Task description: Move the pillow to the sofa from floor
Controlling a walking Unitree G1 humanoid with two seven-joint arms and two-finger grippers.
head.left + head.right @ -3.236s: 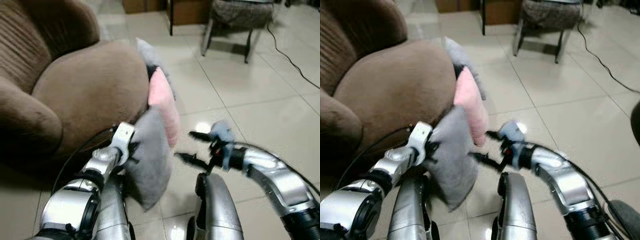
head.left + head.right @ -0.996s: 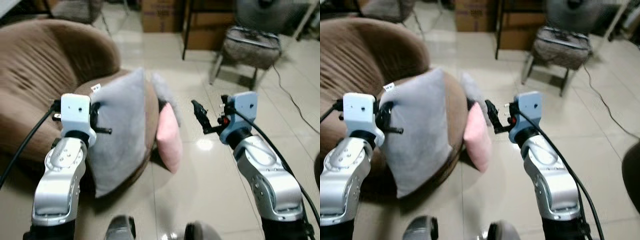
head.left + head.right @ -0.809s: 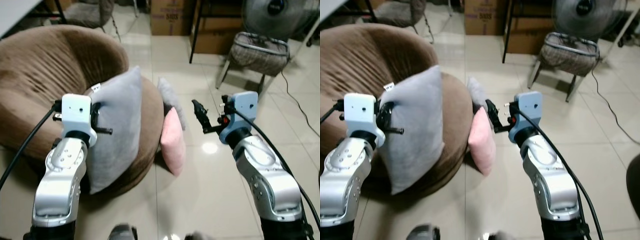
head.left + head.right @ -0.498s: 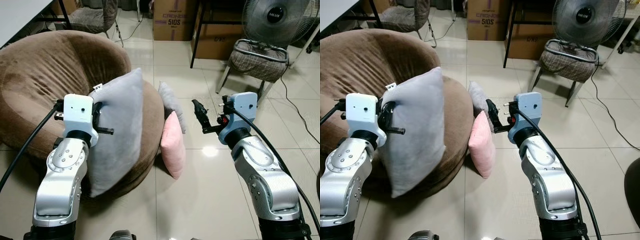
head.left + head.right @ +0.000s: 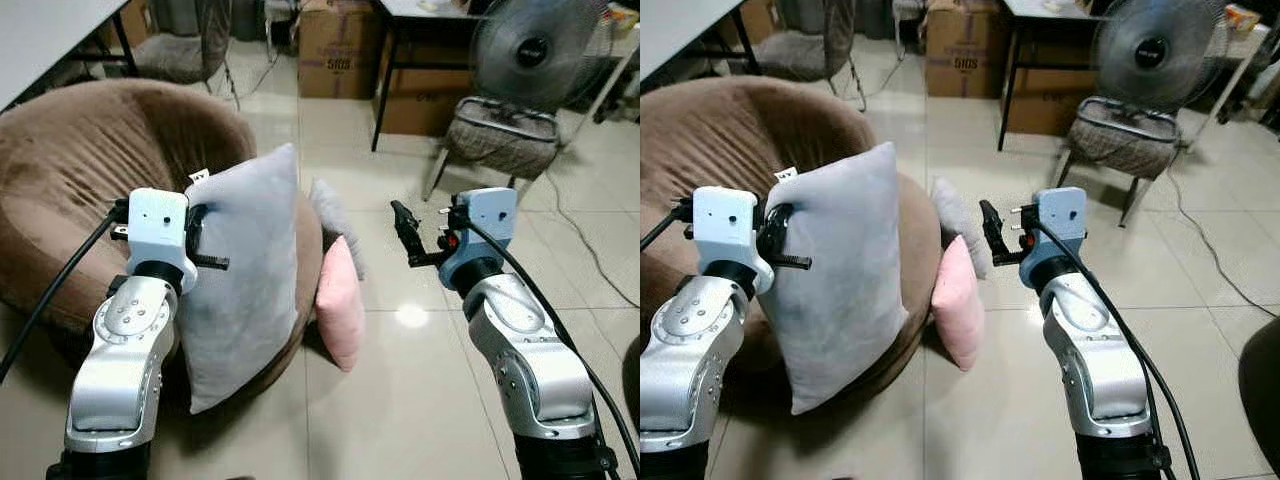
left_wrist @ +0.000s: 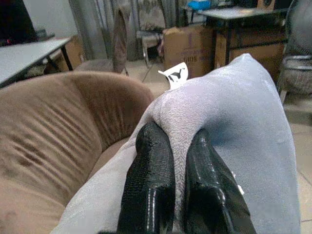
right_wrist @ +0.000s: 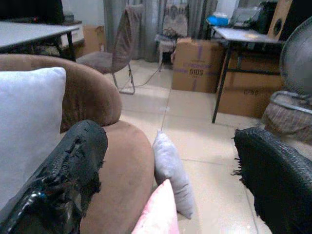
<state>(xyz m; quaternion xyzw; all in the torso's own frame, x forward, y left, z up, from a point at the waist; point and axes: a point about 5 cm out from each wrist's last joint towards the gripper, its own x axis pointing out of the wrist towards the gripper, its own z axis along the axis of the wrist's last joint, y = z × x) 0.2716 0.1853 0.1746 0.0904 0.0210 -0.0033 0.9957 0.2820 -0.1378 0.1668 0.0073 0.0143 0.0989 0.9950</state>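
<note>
The left wrist view shows what the head views hide: the left end effector (image 6: 175, 195) has its two fingers (image 6: 148, 185) pinched tight on a fold of the grey pillow (image 5: 245, 270), near its white tag (image 6: 174, 75). The pillow hangs upright in the air, in front of the brown sofa (image 5: 80, 170). The right end effector (image 5: 992, 235) is raised, spread wide and holding nothing. On the floor (image 5: 420, 400), a pink pillow (image 5: 340, 305) and a small grey pillow (image 5: 335, 220) lean against the sofa's edge. A fan (image 5: 535, 50) stands on a stool (image 5: 495, 135) beyond, near cardboard boxes (image 5: 335, 45).
</note>
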